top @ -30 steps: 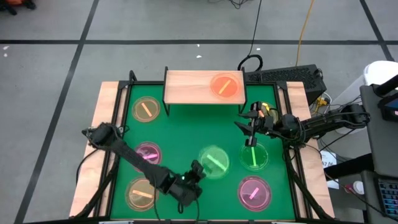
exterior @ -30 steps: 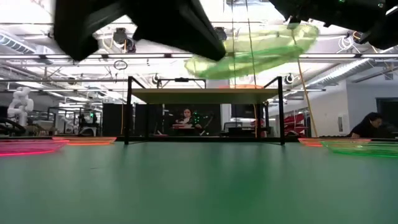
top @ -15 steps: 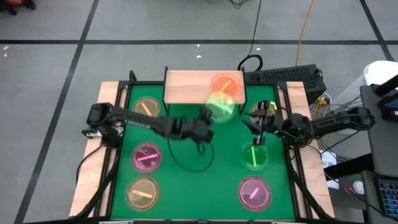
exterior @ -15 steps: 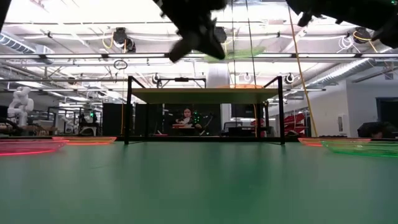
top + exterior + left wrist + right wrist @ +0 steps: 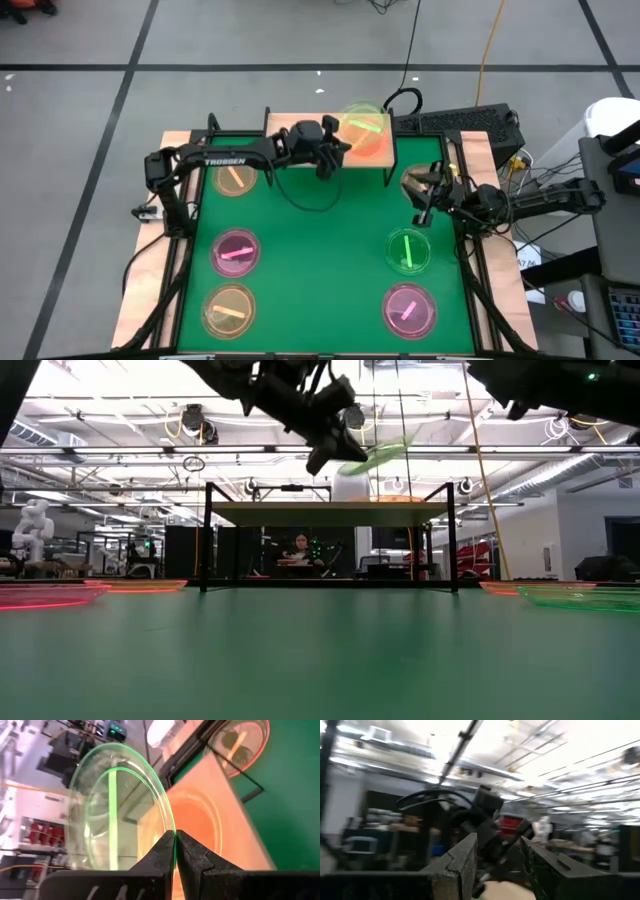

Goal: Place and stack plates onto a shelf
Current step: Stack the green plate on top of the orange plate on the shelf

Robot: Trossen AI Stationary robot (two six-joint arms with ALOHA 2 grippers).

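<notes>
Shelf (image 5: 300, 140) is below wrist-visible tool (image 5: 175, 851) pinching green plate (image 5: 120, 810).

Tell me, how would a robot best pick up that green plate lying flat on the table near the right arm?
Probably by its rim. The green plate lies flat on the table, so only its thin raised edge gives two fingers something to pinch. The right gripper, open and nearest, could descend from above onto the rim's near side, one finger inside and one outside.
</notes>
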